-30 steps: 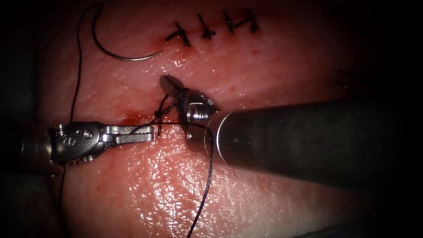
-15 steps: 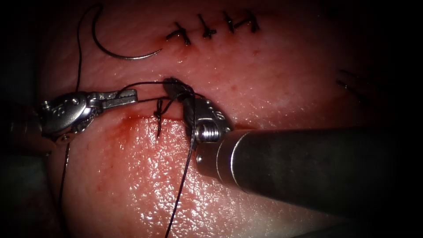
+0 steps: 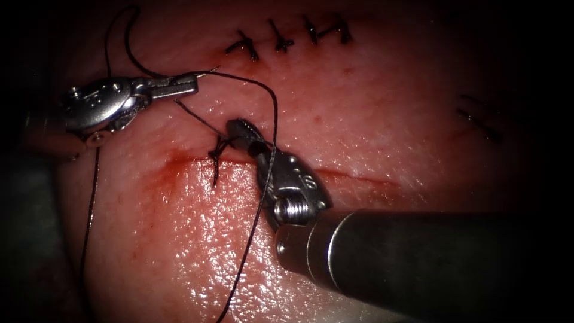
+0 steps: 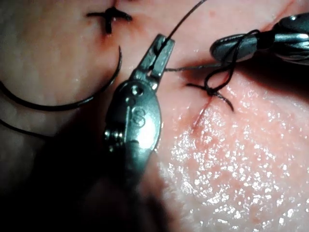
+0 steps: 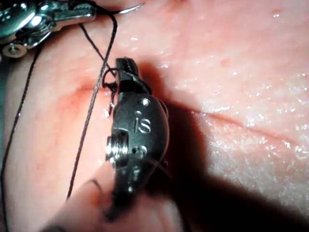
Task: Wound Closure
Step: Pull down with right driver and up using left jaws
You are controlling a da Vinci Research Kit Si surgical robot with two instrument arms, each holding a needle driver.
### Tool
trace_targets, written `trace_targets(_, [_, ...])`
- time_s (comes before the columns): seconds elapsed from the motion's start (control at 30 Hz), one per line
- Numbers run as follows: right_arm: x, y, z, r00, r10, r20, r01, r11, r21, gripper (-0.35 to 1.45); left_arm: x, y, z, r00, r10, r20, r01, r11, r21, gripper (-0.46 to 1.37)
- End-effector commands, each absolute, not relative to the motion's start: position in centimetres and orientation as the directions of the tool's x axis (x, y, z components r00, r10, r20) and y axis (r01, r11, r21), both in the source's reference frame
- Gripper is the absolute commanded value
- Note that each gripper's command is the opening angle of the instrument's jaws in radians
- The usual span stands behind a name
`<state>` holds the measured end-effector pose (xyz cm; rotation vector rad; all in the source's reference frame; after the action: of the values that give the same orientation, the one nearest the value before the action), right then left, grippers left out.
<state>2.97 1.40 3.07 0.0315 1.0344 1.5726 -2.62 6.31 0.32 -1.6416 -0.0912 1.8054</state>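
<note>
My left tool (image 3: 190, 84) is up on the left of the cut (image 3: 359, 176), jaws shut on the thread (image 3: 274, 113). From there the thread arcs right, passes over my right tool and trails down over the tissue (image 3: 371, 113). My right tool (image 3: 237, 127) sits just above the knot (image 3: 215, 152), jaws shut on a short strand. The curved needle (image 3: 127, 51) lies free on the tissue, partly behind my left tool, held by neither. In the left wrist view my left tool (image 4: 164, 44) grips thread beside the needle (image 4: 72, 104). The right wrist view has my right tool (image 5: 124, 66) wrapped in thread.
Several finished stitches (image 3: 281, 39) run along the far part of the tissue. Red fluid (image 3: 179, 167) stains the cut left of the knot. My right shaft (image 3: 430, 257) crosses the near right. A thread strand (image 3: 89, 203) hangs down the left side.
My left tool has moved from beside the knot up and to the left with the thread, widening its arc over my right tool. My right shaft has dropped lower.
</note>
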Motion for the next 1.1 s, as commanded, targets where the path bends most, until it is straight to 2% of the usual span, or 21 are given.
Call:
trace_targets(0.03, [2.96,1.4,3.1,-0.302,0.809,-0.504,-0.778,0.097,0.621,-0.35,-2.62,6.4,0.3,0.023,0.517,-0.855,-0.428,-0.768,-0.476,-0.35])
trace_targets(0.8, [3.02,0.9,3.1,-0.202,0.833,-0.515,-0.694,0.249,0.676,-0.35,-2.84,7.2,0.6,-0.147,0.446,-0.883,-0.466,-0.819,-0.336,-0.35])
trace_targets(1.1, [3.04,0.8,3.0,-0.105,0.867,-0.487,-0.630,0.321,0.707,-0.35,-2.93,7.4,0.7,-0.205,0.403,-0.892,-0.472,-0.839,-0.271,-0.35])
